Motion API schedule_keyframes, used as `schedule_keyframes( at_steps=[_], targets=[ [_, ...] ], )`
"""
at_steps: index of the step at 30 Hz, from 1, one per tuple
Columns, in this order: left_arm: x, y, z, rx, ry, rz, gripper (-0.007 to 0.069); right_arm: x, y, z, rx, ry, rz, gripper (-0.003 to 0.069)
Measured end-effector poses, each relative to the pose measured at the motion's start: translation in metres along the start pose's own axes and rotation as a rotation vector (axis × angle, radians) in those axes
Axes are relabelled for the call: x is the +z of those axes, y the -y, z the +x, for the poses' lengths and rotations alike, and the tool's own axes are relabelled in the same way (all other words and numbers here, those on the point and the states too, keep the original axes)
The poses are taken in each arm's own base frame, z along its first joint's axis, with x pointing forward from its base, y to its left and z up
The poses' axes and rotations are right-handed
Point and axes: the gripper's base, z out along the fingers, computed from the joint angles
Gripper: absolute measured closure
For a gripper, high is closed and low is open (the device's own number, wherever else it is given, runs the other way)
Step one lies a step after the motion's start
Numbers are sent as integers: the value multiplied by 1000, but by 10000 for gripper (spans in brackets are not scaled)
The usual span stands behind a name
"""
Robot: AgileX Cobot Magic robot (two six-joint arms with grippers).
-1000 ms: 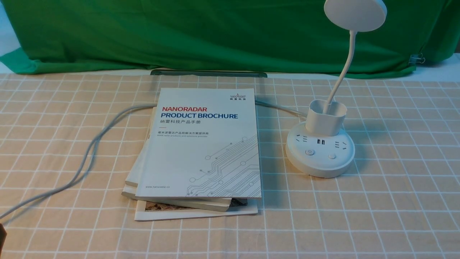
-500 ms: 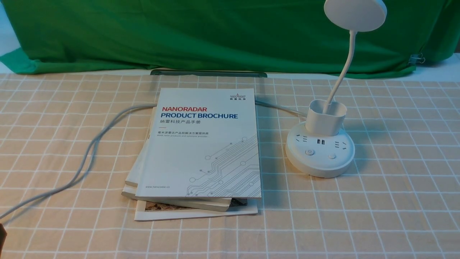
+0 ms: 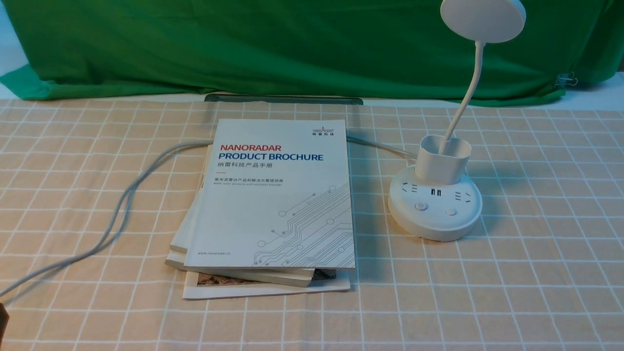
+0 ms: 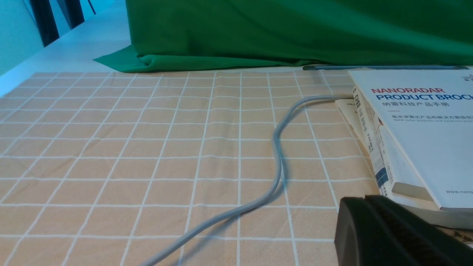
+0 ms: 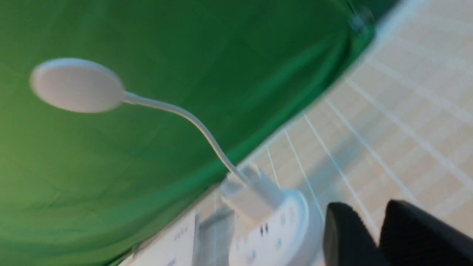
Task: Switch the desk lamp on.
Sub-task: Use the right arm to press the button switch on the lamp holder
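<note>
The white desk lamp [image 3: 434, 209] stands right of centre on the checked cloth. Its disc head [image 3: 482, 19] is up high on a thin gooseneck [image 3: 465, 97] rising from a cup holder [image 3: 442, 158], and it looks unlit. Two round buttons [image 3: 420, 206] sit on the front of the base. In the blurred right wrist view the desk lamp [image 5: 273, 229] lies just beside my right gripper [image 5: 367, 207], whose black fingers stand apart, open and empty. My left gripper [image 4: 364, 199] is shut with nothing in it, well above the cloth near the books.
A stack of brochures [image 3: 278, 195] lies left of the lamp. A grey cable [image 3: 126, 200] runs from under the stack to the front left edge. A green cloth [image 3: 292, 44] hangs along the back, with a dark bar [image 3: 282, 99] at its foot.
</note>
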Motion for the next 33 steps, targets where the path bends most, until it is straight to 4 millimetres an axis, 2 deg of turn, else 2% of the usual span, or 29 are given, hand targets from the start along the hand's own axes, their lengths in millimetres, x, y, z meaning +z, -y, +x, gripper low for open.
schedule_keyframes(
  at_steps=[4,6,7,8,11,12,13,15,18,19,21,26,28,33],
  targets=[
    [0,0,0,0,0,0,603,1,-37,-40,-276,72,-48,594],
    [0,0,0,0,0,0,603,6,-59,-63,-451,67,-48,627],
    [0,0,0,0,0,0,603,7,-61,-64,-468,56,-46,629],
    [0,0,0,0,0,0,603,14,-77,-79,-568,27,-41,631],
    [0,0,0,0,0,0,603,38,-105,-104,-766,-144,-28,631],
    [0,0,0,0,0,0,603,40,-107,-107,-774,-143,-29,631],
    [0,0,0,0,0,0,603,58,-117,-111,-816,-278,-34,631],
    [0,0,0,0,0,0,603,77,-128,-114,-849,-413,-57,631],
    [0,0,0,0,0,0,603,110,-137,-101,-876,-679,-98,631],
    [0,0,0,0,0,0,603,112,-138,-98,-877,-707,-106,631],
    [0,0,0,1,0,0,603,139,-143,-81,-910,-860,-138,631],
    [0,0,0,3,0,-1,603,186,-148,-44,-932,-1056,-165,631],
    [0,0,0,3,0,-1,603,207,-141,-28,-927,-1119,-146,631],
    [0,0,0,3,0,-1,603,245,-117,10,-911,-1195,-95,631]
  ],
)
